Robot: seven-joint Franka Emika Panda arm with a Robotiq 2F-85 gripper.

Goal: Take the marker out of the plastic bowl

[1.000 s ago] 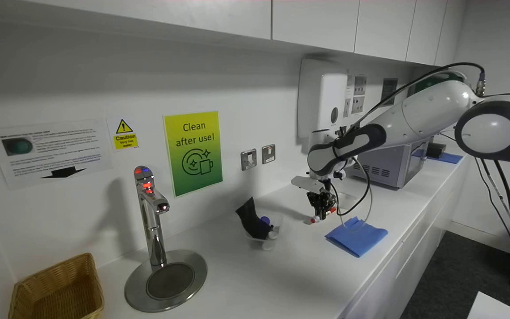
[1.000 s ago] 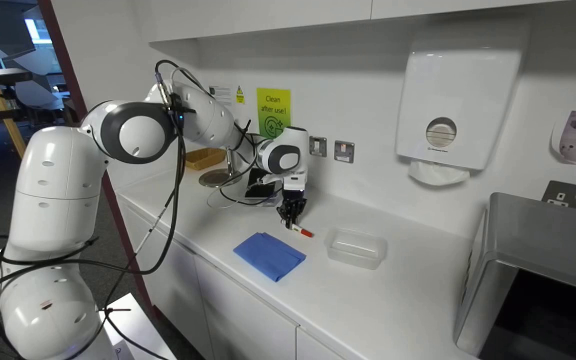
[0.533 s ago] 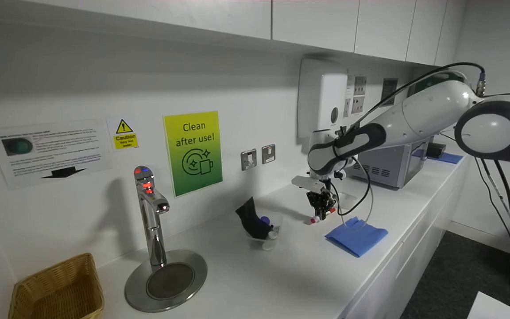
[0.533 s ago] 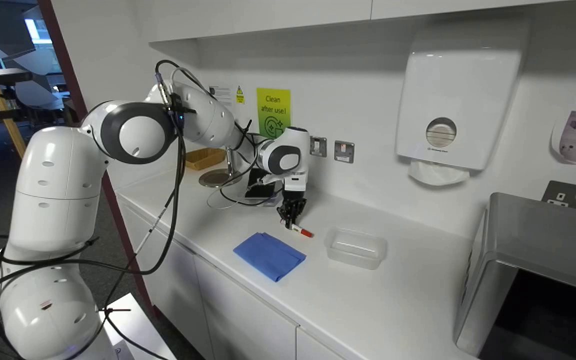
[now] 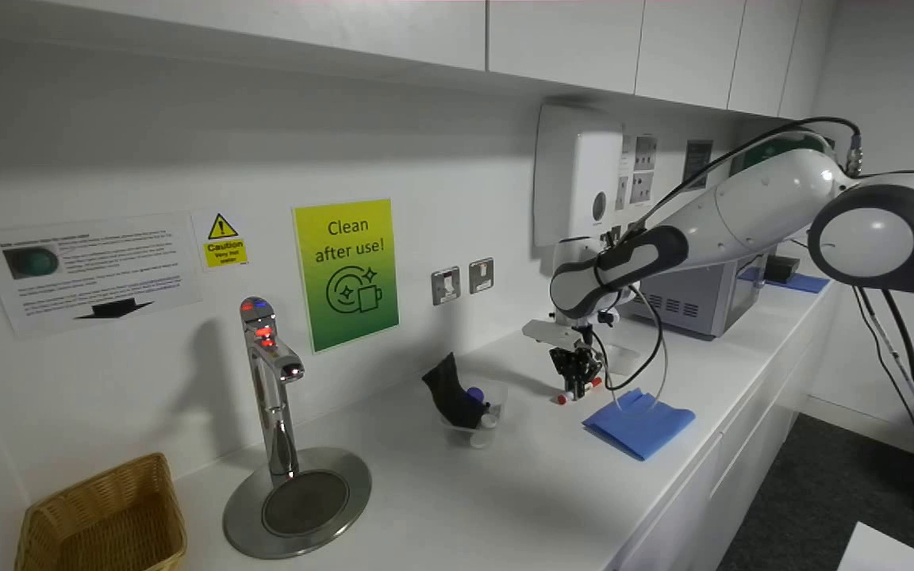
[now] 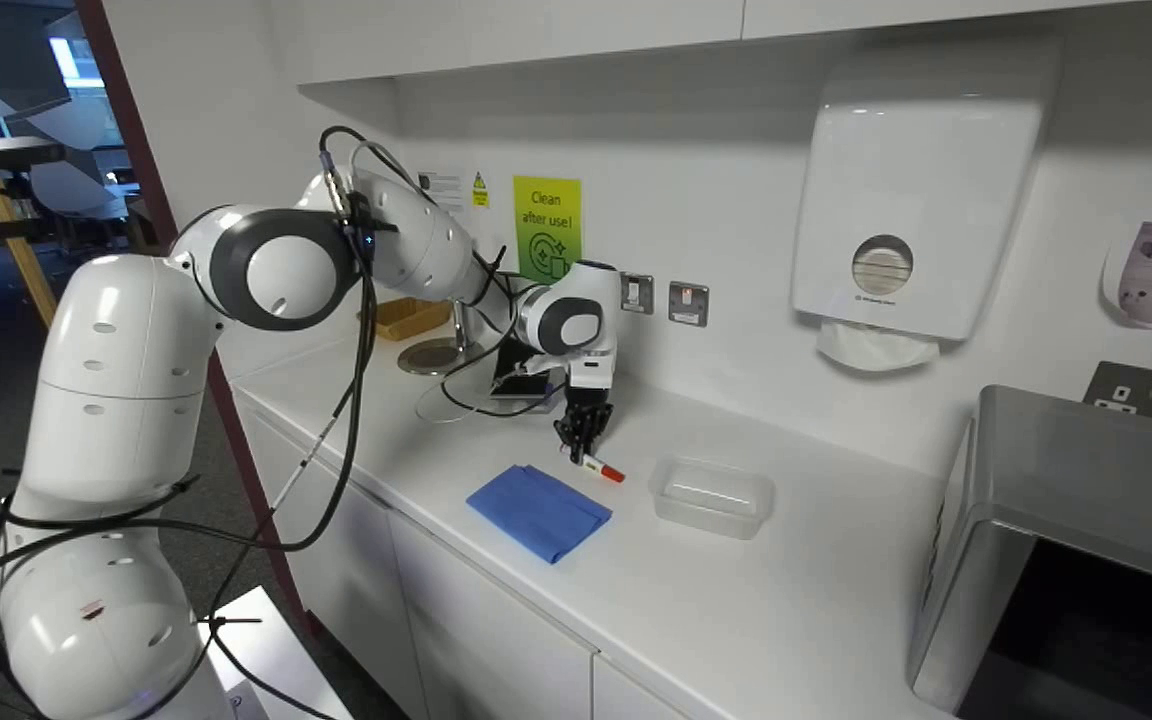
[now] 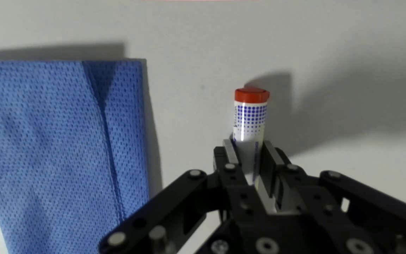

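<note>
The marker (image 7: pixel 250 118) is white with red ends. It shows in both exterior views, as a red end (image 5: pixel 566 399) and as a red cap (image 6: pixel 612 474). My gripper (image 7: pixel 248 145) is shut on its middle, a pad on each side. The gripper also shows low over the counter in both exterior views (image 5: pixel 576 392) (image 6: pixel 580 452). The marker lies nearly level, close to the counter; whether it touches is hard to tell. The clear plastic bowl (image 6: pixel 704 518), rectangular with rounded corners, stands beside the gripper, apart from the marker, with nothing seen in it.
A folded blue cloth (image 6: pixel 540 512) lies in front of the gripper, close to it in the wrist view (image 7: pixel 62 141). A clear tub with a black object (image 5: pixel 455 396) stands near the wall. A tap (image 5: pixel 270 388), wicker basket (image 5: pixel 104 523) and grey microwave (image 6: pixel 1066 480) are farther off.
The arm and gripper have lowered slightly, and the marker has come down with them. The bowl and cloth have not moved.
</note>
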